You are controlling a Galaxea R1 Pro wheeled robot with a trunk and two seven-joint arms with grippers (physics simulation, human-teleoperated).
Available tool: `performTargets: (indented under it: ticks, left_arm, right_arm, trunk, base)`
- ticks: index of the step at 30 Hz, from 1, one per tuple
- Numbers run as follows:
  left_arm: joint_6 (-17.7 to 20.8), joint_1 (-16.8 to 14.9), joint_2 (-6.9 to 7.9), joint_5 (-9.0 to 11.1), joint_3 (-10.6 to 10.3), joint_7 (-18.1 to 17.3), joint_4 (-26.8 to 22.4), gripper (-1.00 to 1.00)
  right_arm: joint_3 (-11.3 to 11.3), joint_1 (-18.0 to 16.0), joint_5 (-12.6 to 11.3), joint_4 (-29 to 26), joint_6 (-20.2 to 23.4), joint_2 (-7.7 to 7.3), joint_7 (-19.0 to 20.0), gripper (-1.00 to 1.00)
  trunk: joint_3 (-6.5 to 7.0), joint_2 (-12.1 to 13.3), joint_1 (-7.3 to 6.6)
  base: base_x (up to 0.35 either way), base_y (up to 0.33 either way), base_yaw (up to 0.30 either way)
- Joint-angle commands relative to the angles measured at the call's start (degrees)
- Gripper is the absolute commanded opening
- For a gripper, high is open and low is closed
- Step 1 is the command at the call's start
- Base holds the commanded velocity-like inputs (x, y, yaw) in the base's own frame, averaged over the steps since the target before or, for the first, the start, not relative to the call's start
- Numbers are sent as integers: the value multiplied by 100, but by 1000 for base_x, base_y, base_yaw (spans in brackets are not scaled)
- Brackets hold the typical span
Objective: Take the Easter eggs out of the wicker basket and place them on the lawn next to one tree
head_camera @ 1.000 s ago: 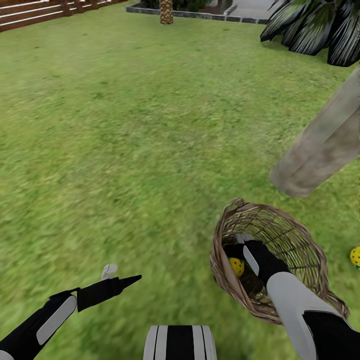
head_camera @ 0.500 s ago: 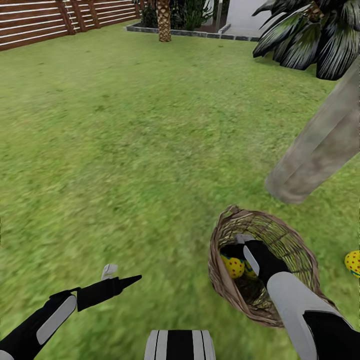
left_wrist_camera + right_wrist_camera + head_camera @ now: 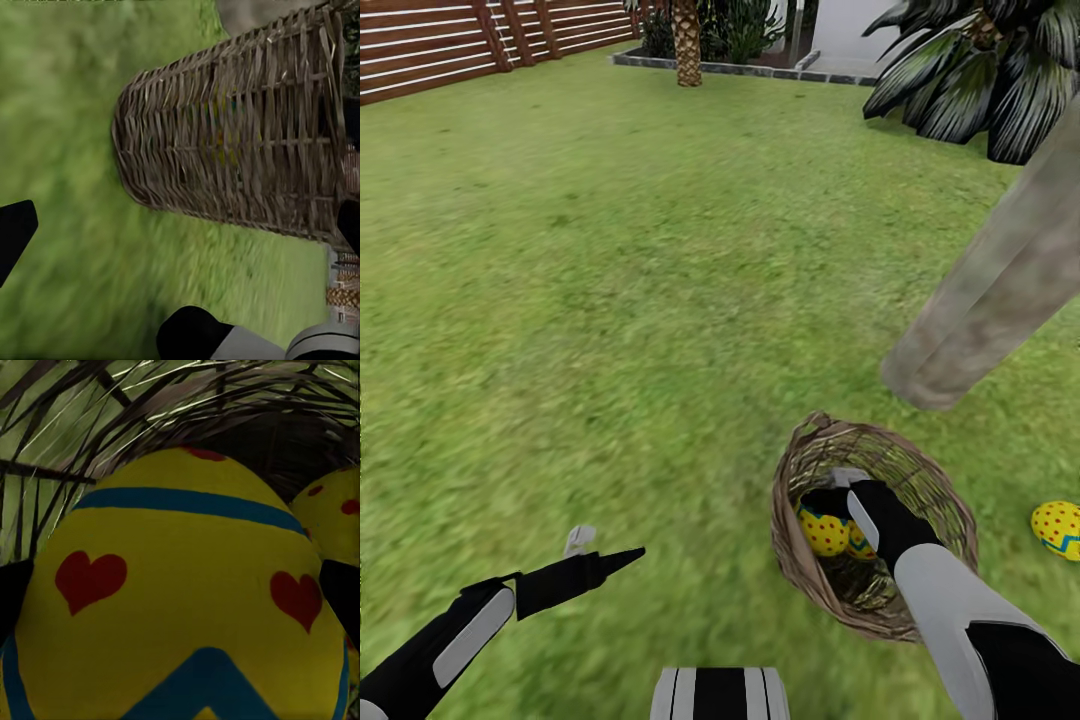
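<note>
The right gripper [image 3: 830,500] is inside the wicker basket [image 3: 950,505], which lies tipped on the lawn [image 3: 610,300]. One Easter egg [image 3: 180,600] sits between its parted fingers; contact cannot be determined. A second egg [image 3: 334,521] lies beside it, and a third egg [image 3: 1058,528] rests on the grass near the tree [image 3: 990,290]. The left gripper [image 3: 595,555] hovers open and empty.

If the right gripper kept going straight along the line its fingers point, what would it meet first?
The right gripper would most likely meet the yellow Easter egg with red hearts and blue bands lying in the brown woven wicker basket; the egg sits directly ahead between the fingers, apparently very close.
</note>
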Motion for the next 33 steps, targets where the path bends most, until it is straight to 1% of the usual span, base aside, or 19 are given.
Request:
performTargets:
  ticks: [1, 5, 14, 16, 19, 21, 22, 25, 31, 32, 33]
  left_arm:
    - [-1, 0, -5, -3, 0, -1, 0, 100]
    - [2, 0, -9, -6, -8, 7, 0, 100]
    - [5, 0, -4, -6, -1, 8, 0, 100]
    - [6, 0, -8, -6, -4, 6, 0, 100]
    - [7, 0, -9, -6, -9, 7, -1, 100]
    - [1, 0, -9, -3, -1, 7, 0, 100]
    - [1, 0, -12, -1, -7, 10, 0, 100]
    - [0, 0, -83, -5, -5, 19, 0, 100]
    - [0, 0, -96, -1, -2, 8, 0, 100]
    - [-1, 0, -96, 2, -1, 7, 3, 100]
    - [-1, 0, -96, 3, -2, 7, 7, 100]
  right_arm:
    - [-1, 0, 0, 0, 0, -1, 0, -100]
    - [0, 0, 0, 0, 0, 5, 8, -100]
    - [5, 0, 0, -42, 5, 25, 9, -100]
    - [50, 0, -3, -59, 14, 32, 11, -100]
    - [180, 0, -8, -64, 9, 31, 18, -100]
    - [193, 0, -8, -69, 9, 31, 18, -100]
    - [194, 0, -8, -70, 9, 30, 18, -100]
    - [195, 0, -8, -77, 9, 26, 18, -100]
    - [178, 0, -8, -94, 24, 25, 26, -100]
    - [177, -5, -8, -148, 29, 25, 27, -100]
    - [179, -4, -8, -342, 90, 25, 27, -100]
  trunk:
    - [18, 42, -22]
    - [102, 202, -110]
    - [278, 563, -308]
    - [314, 643, -352]
    - [368, 764, -418]
    - [404, 844, -462]
    - [422, 884, -484]
    - [476, 1004, -550]
    - [584, 1245, -681]
    - [608, 1285, -703]
    - [617, 1285, -703]
  base:
    - [-12, -2, 0]
    - [-93, -67, -94]
    - [-4, -3, -44]
    - [-18, 0, -1]
    - [-132, -44, 0]
    - [-11, -4, 0]
    - [-108, -78, 0]
    - [-105, -81, 0]
    - [-86, -65, 0]
    - [-7, -6, -59]
    - [-2, -1, -81]
